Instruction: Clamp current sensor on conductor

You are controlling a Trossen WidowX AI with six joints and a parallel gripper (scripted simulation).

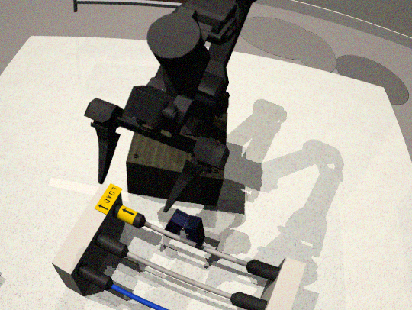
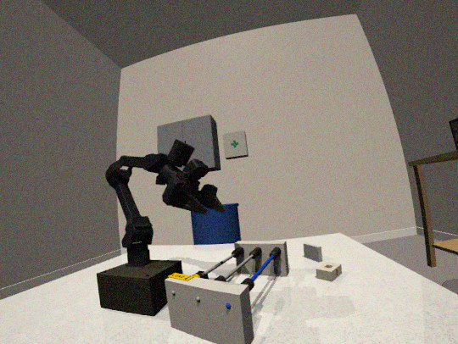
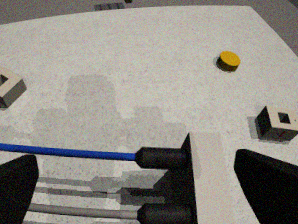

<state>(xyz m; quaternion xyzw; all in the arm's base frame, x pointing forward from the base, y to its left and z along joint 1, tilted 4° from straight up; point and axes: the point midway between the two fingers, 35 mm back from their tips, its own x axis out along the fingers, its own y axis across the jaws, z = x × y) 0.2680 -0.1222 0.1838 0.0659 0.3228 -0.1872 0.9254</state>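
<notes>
The dark blue split-core sensor (image 1: 183, 220) stands open on the table, between the robot's base and the LOAD conductor (image 1: 225, 256) (image 2: 220, 264), which crosses in front of its lower part in the top view. Its arrow cannot be made out. The yellow LOAD marker (image 1: 108, 198) (image 2: 180, 277) lies on top of one end block; a yellow sleeve (image 1: 127, 214) with an arrow is on the conductor beside it. My gripper (image 1: 133, 196) (image 2: 214, 211) (image 3: 138, 163) is wide open and empty, above the conductors. The sensor is not in the wrist view.
The end blocks (image 1: 76, 240) (image 2: 212, 313) (image 3: 207, 170) carry a grey middle conductor (image 3: 85, 211) and a blue conductor (image 2: 264, 269) (image 3: 70, 151) beyond the LOAD one. The dark base (image 2: 127, 292) stands close by. A pale block (image 2: 328, 271) and a yellow disc (image 3: 230, 60) lie farther out.
</notes>
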